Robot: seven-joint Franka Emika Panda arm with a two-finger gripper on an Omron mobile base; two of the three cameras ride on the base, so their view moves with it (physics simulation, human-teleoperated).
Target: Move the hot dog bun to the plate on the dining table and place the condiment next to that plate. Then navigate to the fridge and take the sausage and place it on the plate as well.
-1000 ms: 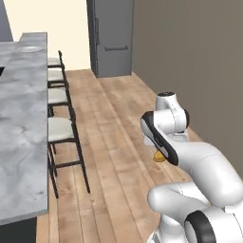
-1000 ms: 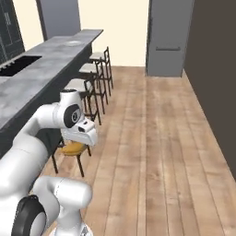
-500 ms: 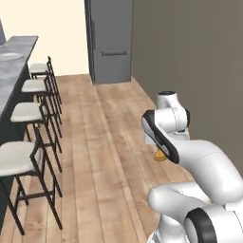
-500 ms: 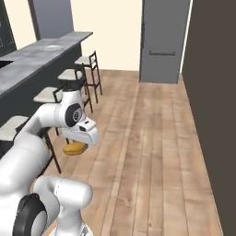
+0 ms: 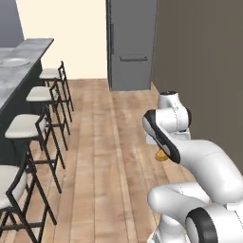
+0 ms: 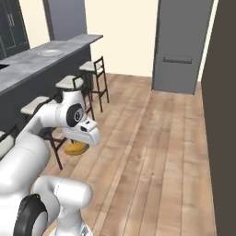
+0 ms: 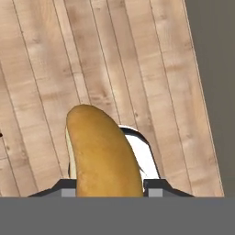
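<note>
Left base view: the gripper (image 5: pixel 162 151) is hanging low over the wooden floor (image 5: pixel 99 156), tucked under the folded arm, with the hot dog bun (image 5: pixel 162 155) showing as a golden tip beneath it; the plate (image 5: pixel 13 61) is sitting near the far end of the dining table (image 5: pixel 28 52), close to its stool-side edge, with a row of stools (image 5: pixel 35 95) along that edge, and a tall dark grey cabinet (image 5: pixel 130 45) is standing against the far wall. Right base view: the bun is peeking out below the hand, well apart from the plate on the dining table's far end. Hand view: the fingers (image 7: pixel 149 186) are clamping the bun on both sides, floor planks below. Progress, judged: the bun is in hand but not yet delivered; condiment and sausage steps are remaining.
</note>
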